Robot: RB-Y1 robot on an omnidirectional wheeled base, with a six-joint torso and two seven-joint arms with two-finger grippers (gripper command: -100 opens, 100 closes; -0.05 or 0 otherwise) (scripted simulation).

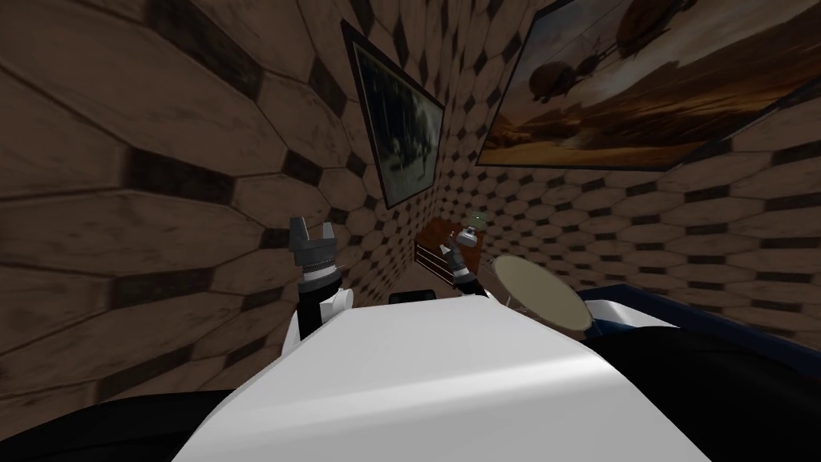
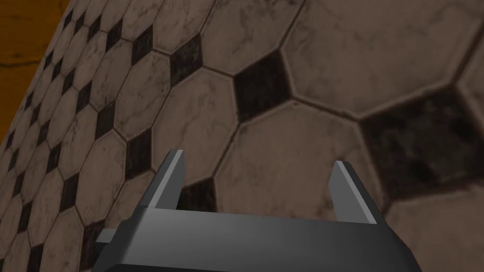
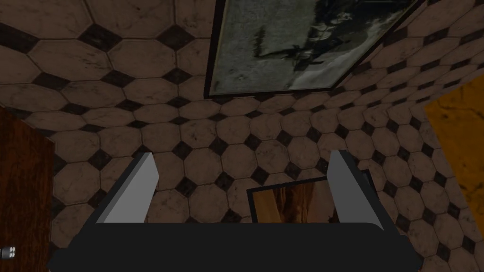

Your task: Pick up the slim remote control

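My right gripper [image 1: 451, 253] is held out in front of a low brown wooden cabinet [image 1: 437, 250] that stands against the tiled wall. Its fingers [image 3: 132, 189] stand wide apart with nothing between them. On the cabinet's top sit small light things [image 1: 470, 235], too small to tell apart. My left gripper [image 1: 313, 234] is raised at my left, close to the tiled wall. It is open and empty, as its fingers [image 2: 171, 177] show in the left wrist view.
A round pale disc, perhaps a small table or shade [image 1: 539, 292], sits to the right of the cabinet. Beyond it lies a dark blue edge like a bed's [image 1: 641, 303]. Two framed pictures [image 1: 401, 132] hang on the walls above.
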